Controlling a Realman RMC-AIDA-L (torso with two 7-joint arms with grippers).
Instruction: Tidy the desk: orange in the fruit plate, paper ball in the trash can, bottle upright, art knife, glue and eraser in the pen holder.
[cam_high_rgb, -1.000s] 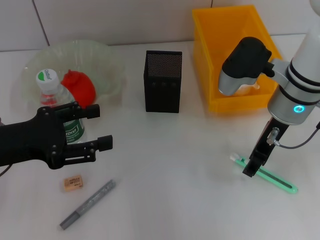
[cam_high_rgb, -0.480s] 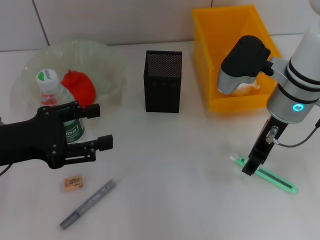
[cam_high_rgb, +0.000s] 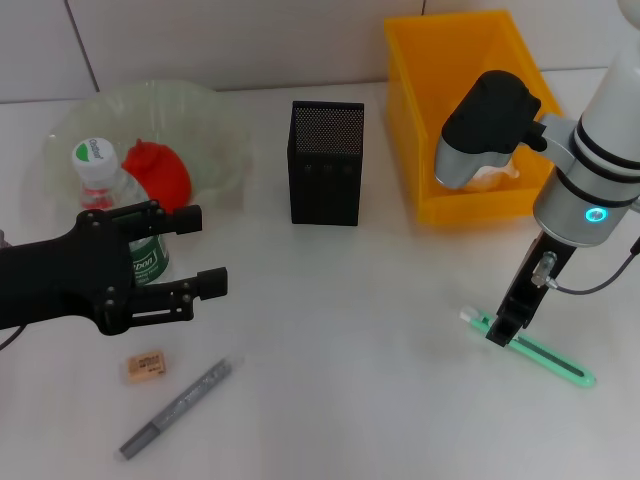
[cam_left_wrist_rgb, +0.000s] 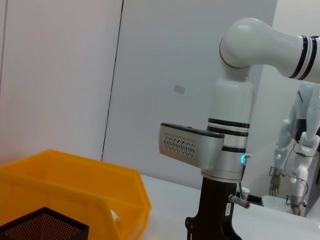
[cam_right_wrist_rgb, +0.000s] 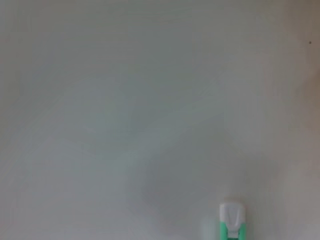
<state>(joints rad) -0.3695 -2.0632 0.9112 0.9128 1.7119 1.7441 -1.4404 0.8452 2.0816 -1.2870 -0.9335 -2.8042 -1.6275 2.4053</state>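
My right gripper (cam_high_rgb: 498, 334) is down on the table at the white-tipped end of a slim green tool (cam_high_rgb: 545, 358), which could be the glue or the art knife. The right wrist view shows only that white and green tip (cam_right_wrist_rgb: 231, 221). My left gripper (cam_high_rgb: 208, 250) hangs open and holds nothing, just in front of the upright bottle (cam_high_rgb: 98, 178). A small tan eraser (cam_high_rgb: 145, 365) and a grey pen-shaped tool (cam_high_rgb: 178, 407) lie below it. A red round fruit (cam_high_rgb: 160, 175) sits in the glass plate (cam_high_rgb: 215, 125). The black mesh pen holder (cam_high_rgb: 326, 160) stands mid-table.
A yellow bin (cam_high_rgb: 420, 90) stands at the back right, with my right arm covering part of its inside. The left wrist view shows the bin (cam_left_wrist_rgb: 75, 185), the pen holder's rim (cam_left_wrist_rgb: 42, 227) and the right arm (cam_left_wrist_rgb: 227, 145).
The right arm has shifted only a few pixels and its gripper stays at the green tool's end. The left arm has not moved.
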